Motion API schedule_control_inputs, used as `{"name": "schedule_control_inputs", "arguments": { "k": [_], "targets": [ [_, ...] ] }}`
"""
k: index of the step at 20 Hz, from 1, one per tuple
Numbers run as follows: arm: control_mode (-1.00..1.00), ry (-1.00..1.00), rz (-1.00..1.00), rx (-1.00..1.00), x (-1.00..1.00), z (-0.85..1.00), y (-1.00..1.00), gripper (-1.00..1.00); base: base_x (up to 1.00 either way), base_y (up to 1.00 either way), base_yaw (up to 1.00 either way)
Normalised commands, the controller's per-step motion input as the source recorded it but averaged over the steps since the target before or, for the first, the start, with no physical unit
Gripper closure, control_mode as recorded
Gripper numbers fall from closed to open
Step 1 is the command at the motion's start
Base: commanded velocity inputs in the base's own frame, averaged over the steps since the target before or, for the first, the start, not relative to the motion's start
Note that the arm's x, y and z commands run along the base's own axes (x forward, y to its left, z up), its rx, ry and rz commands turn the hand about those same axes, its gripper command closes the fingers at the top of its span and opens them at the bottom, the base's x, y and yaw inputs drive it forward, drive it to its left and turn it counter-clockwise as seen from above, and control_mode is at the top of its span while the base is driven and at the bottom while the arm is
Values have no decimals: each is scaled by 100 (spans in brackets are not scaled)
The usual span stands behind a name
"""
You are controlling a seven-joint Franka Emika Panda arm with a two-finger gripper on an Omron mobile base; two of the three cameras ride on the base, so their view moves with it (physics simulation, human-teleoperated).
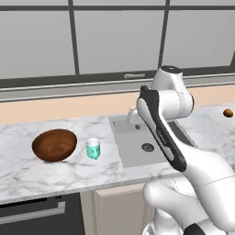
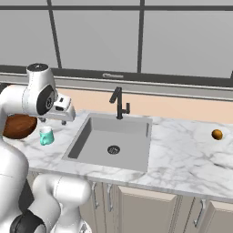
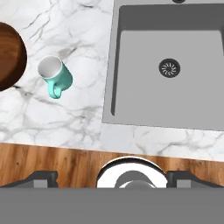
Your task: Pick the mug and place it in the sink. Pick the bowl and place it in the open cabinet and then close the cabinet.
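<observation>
**Teal mug waiting on marble, nothing placed yet**

Dark finger tips (image 3: 41, 177) are showing spread wide apart at the bottom of the hand view, pinching nothing; the gripper (image 3: 112, 177) is hanging high above the counter's front edge. Just ahead, the small teal-and-white mug (image 3: 54, 75) is standing upright on the white marble counter (image 1: 27, 170), mouth up, long axis vertical, its handle pointing toward the counter's front edge. It is sitting between the wide dark reddish-brown wooden bowl (image 1: 54, 145) and the grey rectangular recessed sink (image 2: 109, 143), near the bowl. Both objects are resting untouched, so every step appears to be outstanding: mug into sink, bowl into cabinet, door closing.
</observation>
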Motion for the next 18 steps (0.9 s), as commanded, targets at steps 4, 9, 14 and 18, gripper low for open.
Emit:
{"name": "schedule_control_inputs", "arguments": {
  "k": [4,9,14,18],
  "targets": [
    [-100,0,0,-2,-22,-20,40,-100,0,0,0],
    [-100,0,0,-2,-3,-24,51,-100,0,0,0],
    [-100,0,0,0,0,-20,37,-100,0,0,0],
    [-100,0,0,0,0,-28,34,-100,0,0,0]
  ]
}}
